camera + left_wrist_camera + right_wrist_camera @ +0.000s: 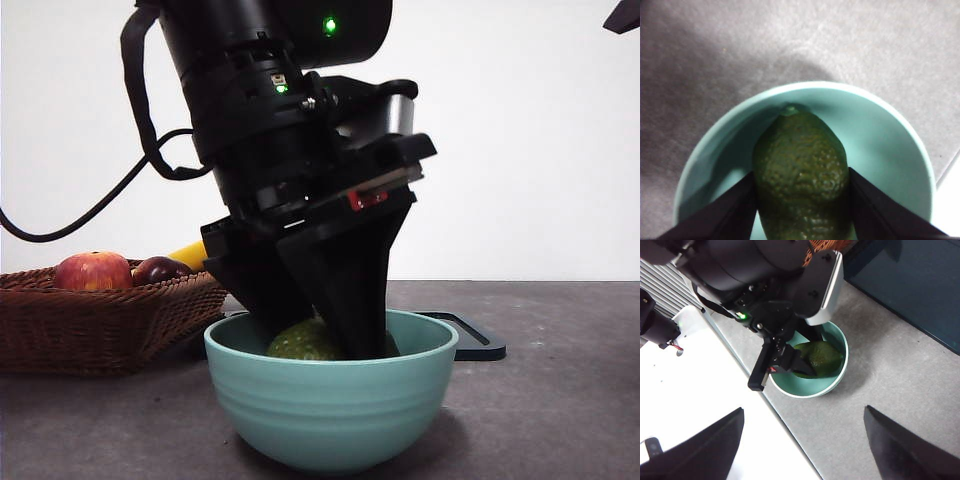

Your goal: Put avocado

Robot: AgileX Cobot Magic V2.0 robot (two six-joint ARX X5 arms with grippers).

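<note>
The avocado, dark green with a bumpy skin, lies inside a teal bowl near the table's front. My left gripper reaches down into the bowl, jaws pressed against both sides of the avocado, shut on it. The bowl's wall rings the fruit in the left wrist view. From high above, the right wrist view shows the same avocado in the bowl under the left arm. My right gripper hangs open, holding nothing, far above the table.
A wicker basket at the left holds a red apple, a dark plum and something yellow. A dark flat tray lies behind the bowl. The right arm's tip shows at the top right corner.
</note>
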